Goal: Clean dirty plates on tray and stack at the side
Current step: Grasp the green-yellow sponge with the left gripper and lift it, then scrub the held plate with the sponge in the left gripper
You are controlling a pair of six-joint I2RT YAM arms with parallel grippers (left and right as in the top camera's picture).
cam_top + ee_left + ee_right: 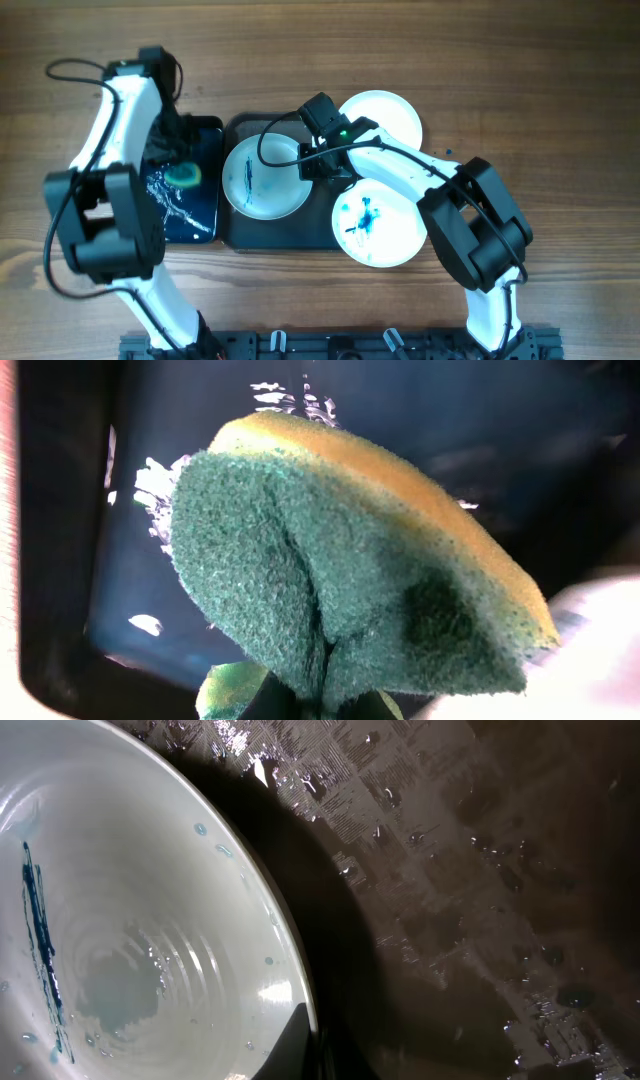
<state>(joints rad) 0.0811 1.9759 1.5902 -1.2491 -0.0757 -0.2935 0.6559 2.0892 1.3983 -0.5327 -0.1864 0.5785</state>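
Left gripper (pixel 178 168) clamps sponge (pixel 340 560); right gripper (pixel 318 166) pinches streaked plate (pixel 258 180); blue-smeared plate (pixel 378 222) waits, one clean plate (pixel 388 112) aside.

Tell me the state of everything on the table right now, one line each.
Sponge: pinched in the left gripper, over the tub.
Tub: wet, water glinting inside.
Middle plate: wet, blue streak, rim held by the right gripper.
Near plate: smeared blue, dirty.
Far plate: looks clean.
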